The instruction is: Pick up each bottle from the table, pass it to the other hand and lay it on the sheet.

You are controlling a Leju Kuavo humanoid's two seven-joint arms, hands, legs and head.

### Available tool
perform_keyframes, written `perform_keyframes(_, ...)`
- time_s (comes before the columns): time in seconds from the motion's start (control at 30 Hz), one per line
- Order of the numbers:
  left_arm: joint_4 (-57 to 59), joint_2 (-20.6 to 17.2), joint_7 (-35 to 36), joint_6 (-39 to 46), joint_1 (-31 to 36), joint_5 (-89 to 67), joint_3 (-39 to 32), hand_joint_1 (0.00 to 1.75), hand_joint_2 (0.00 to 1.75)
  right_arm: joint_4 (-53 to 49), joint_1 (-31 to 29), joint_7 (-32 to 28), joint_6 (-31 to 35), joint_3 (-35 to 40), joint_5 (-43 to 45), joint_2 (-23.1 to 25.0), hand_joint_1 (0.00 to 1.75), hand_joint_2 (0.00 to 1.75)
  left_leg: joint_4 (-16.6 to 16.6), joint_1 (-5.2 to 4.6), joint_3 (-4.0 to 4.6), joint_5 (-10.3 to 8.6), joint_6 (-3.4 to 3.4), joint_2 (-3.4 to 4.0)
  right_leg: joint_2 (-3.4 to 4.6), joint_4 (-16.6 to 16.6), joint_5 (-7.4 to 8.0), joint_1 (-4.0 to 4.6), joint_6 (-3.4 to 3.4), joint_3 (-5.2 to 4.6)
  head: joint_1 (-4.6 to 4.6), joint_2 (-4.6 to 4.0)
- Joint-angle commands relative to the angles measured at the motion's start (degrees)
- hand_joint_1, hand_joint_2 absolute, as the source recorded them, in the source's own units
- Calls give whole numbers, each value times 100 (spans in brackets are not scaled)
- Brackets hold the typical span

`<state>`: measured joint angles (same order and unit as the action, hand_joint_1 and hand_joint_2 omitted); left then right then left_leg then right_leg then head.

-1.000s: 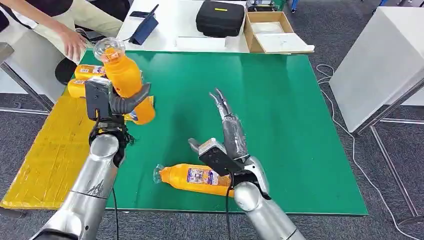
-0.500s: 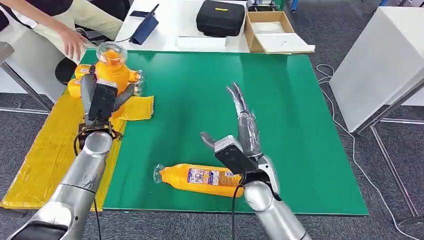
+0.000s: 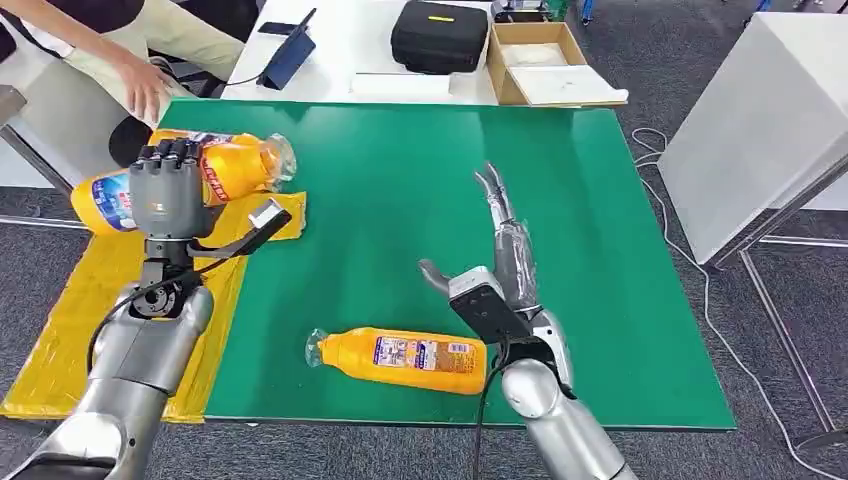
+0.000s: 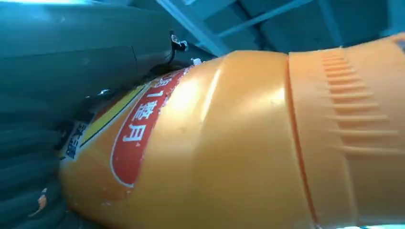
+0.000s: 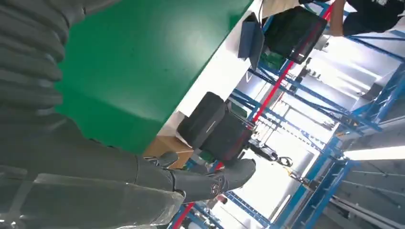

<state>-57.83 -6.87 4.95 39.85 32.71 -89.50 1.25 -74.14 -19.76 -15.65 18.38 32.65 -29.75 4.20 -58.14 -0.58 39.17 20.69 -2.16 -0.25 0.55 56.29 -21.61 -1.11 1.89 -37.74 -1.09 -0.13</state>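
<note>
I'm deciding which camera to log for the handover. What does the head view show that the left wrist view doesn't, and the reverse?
Head view alone: the green table, the yellow sheet, a second bottle lying near the table's front edge, the open right hand, and a person's hand. Left wrist view alone: the held bottle's red label print and ribbed shoulder up close. Both: the orange bottle gripped by the left hand.
</note>
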Motion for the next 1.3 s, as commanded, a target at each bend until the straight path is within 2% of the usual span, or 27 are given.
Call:
perform_keyframes(0.03,1542,-1042,402,-105,541,-50,1610,175,175,22,-164,38,-123,57,-7,-225,0,175,9,3,-69,20,31,-13,-21,-4,-25,4,-23,70,0,0)
perform_keyframes(0.07,1576,-1093,267,-204,512,-50,1594,175,175,-6,-154,43,-165,37,-16,-226,0,175,4,5,-30,8,16,-6,-9,-4,-10,4,-13,30,-2,0)
perform_keyframes(0.17,1711,-1244,127,-437,438,-50,1653,175,175,-43,-178,67,-267,2,-34,-221,0,175,2,2,-35,14,17,9,5,-3,-12,1,-13,32,-2,0)
perform_keyframes(0.2,1792,-1269,-24,-520,421,-50,1648,175,175,-64,-174,74,-303,-14,-48,-226,0,175,5,4,-79,33,31,15,7,-6,-27,3,-24,73,-2,0)
perform_keyframes(0.23,1828,-1273,-60,-546,412,-50,1643,175,175,-72,-173,76,-313,-16,-53,-231,0,175,2,3,-39,17,18,15,11,-3,-13,3,-13,35,0,0)
perform_keyframes(0.27,1902,-1267,-172,-584,404,-50,1636,175,175,-91,-166,85,-335,-25,-62,-242,0,175,5,5,-65,27,26,20,15,-7,-21,4,-19,60,0,0)
perform_keyframes(0.33,2011,-1244,-391,-621,395,-50,1569,175,175,-106,-164,106,-372,-40,-75,-256,0,175,5,1,-31,10,16,6,4,-3,-12,0,-11,28,0,0)
perform_keyframes(0.37,2053,-1247,-475,-631,358,-50,1557,175,175,-92,-158,113,-387,-48,-82,-265,0,175,5,3,-54,20,24,2,-2,-3,-22,3,-18,52,-2,0)
perform_keyframes(0.4,2087,-1242,-542,-602,321,-50,1525,175,175,-69,-148,114,-396,-59,-85,-261,0,175,4,4,-40,14,19,-2,-2,-4,-16,3,-15,39,0,0)
perform_keyframes(0.5,2094,-1236,-557,-585,296,-50,1523,175,175,-60,-142,114,-398,-60,-85,-259,0,175,10,3,-78,28,30,3,3,-10,-28,2,-24,76,0,0)
perform_keyframes(0.53,2114,-1223,-599,-605,290,-50,1487,175,175,-41,-148,115,-407,-58,-92,-253,0,175,5,2,-30,11,16,2,7,-5,-11,1,-13,30,0,0)
perform_keyframes(0.57,2121,-1219,-612,-611,285,-50,1476,175,175,-36,-150,116,-411,-56,-95,-251,0,175,9,3,-83,31,33,5,3,-10,-29,4,-25,83,0,0)
perform_keyframes(0.6,2134,-1204,-629,-622,280,-48,1446,175,175,-27,-156,119,-418,-53,-101,-245,0,175,5,2,-23,9,14,2,6,-5,-9,1,-11,24,2,0)
perform_keyframes(0.67,2146,-1189,-678,-612,276,-49,1399,175,175,-13,-168,124,-431,-47,-110,-244,0,175,5,3,-40,16,20,-1,2,-5,-16,2,-16,41,0,0)
perform_keyframes(0.7,2174,-1163,-760,-591,279,-50,1326,175,175,2,-179,134,-447,-44,-121,-236,0,175,6,1,-22,8,15,-3,3,-5,-10,1,-12,23,2,0)
perform_keyframes(0.77,2216,-1117,-852,-567,288,-50,1242,175,175,19,-187,157,-463,-40,-147,-222,0,175,5,3,-51,21,25,-2,1,-5,-21,3,-19,53,0,0)
perform_keyframes(0.8,2231,-1094,-873,-557,288,-50,1223,175,175,29,-197,174,-464,-29,-164,-210,0,175,5,2,-22,9,15,-1,5,-5,-9,2,-12,24,0,0)
perform_keyframes(0.9,2258,-1059,-933,-524,277,-50,1167,175,175,46,-201,175,-470,-38,-165,-203,0,175,7,2,-43,17,21,-4,-1,-5,-18,2,-17,45,0,0)
perform_keyframes(0.97,2258,-1059,-933,-524,277,-50,1167,175,175,46,-201,175,-470,-38,-165,-203,0,175,6,2,-28,11,17,-4,1,-5,-12,1,-13,30,-2,0)
perform_keyframes(1.03,2266,-1037,-962,-500,263,-47,1112,175,175,53,-200,176,-475,-42,-168,-202,0,175,8,3,-62,24,27,-6,-5,-7,-26,3,-21,65,0,0)
perform_keyframes(1.2,2263,-951,-1040,-442,235,-50,924,175,175,67,-213,185,-504,-35,-189,-207,0,175,5,2,-25,10,15,-5,0,-5,-11,1,-11,27,0,0)
perform_keyframes(1.23,2252,-937,-1013,-426,224,-50,877,28,175,79,-218,189,-514,-27,-196,-205,0,175,5,1,-22,9,14,-5,0,-4,-11,0,-11,24,-2,0)
perform_keyframes(1.27,2231,-948,-991,-411,209,-50,894,0,175,85,-221,192,-521,-21,-201,-203,0,175,6,3,-40,15,20,-6,-3,-6,-17,2,-15,42,0,0)
perform_keyframes(1.3,2240,-935,-969,-426,196,-50,879,0,175,98,-224,199,-537,-4,-217,-206,0,175,6,2,-31,11,17,-6,-2,-5,-14,1,-13,34,0,0)
